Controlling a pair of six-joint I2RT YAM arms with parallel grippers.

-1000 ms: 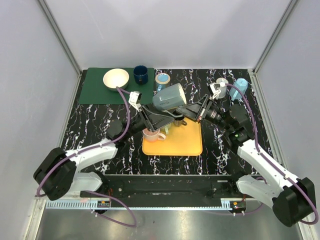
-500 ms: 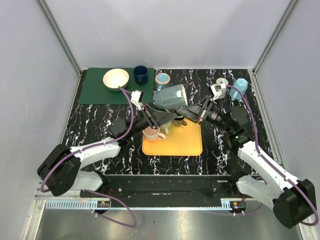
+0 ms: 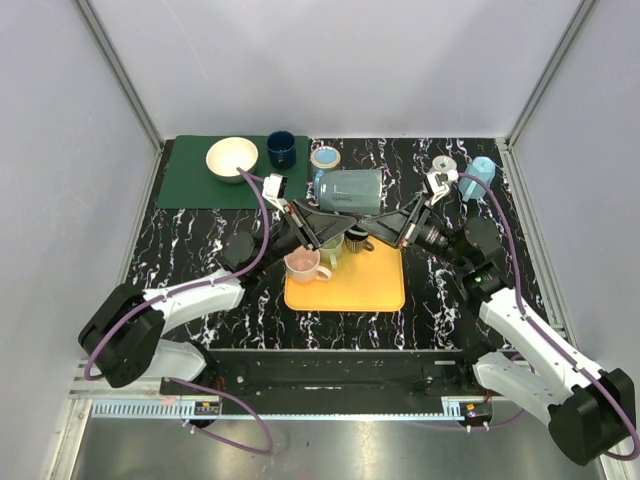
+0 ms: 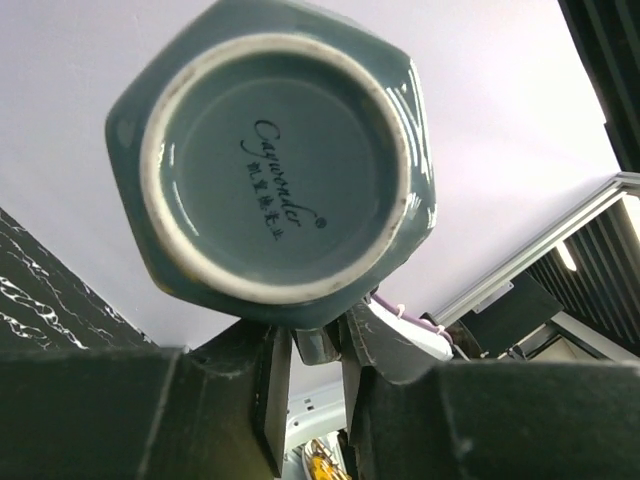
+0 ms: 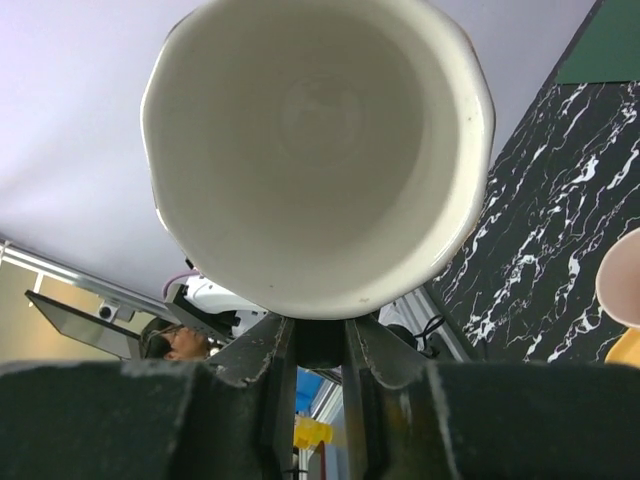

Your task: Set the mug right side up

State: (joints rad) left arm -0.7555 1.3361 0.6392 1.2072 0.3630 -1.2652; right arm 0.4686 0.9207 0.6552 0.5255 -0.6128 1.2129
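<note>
Since one second ago the mug (image 3: 350, 190) has levelled from a tilt onto its side and shifted slightly toward the back edge of the tabletop (image 3: 200, 250). The left gripper (image 3: 322, 228) has narrowed.

Top view: the mug hangs in the air between the left gripper and the right gripper (image 3: 378, 225), over the back edge of the yellow tray (image 3: 375, 290). Its mouth faces right. Both grip points are at the near side of the body. A pink cup (image 3: 303, 264) stands upright at the tray's left edge. Two smaller cups behind it are partly covered by the fingers, and their contents cannot be made out. The green mat (image 3: 185, 185) in the back left corner carries a cream bowl (image 3: 231, 157) and a dark blue cup (image 3: 281, 149).

Left wrist view: the mug's base, with a printed mark, faces the camera. The fingers (image 4: 275, 390) stand close together, clamped on a teal part under the body.

Right wrist view: the mouth faces the camera and only white glaze shows inside. The fingers (image 5: 262, 370) are pinched nearly together on a dark part below the rim, too shadowed to identify.
</note>
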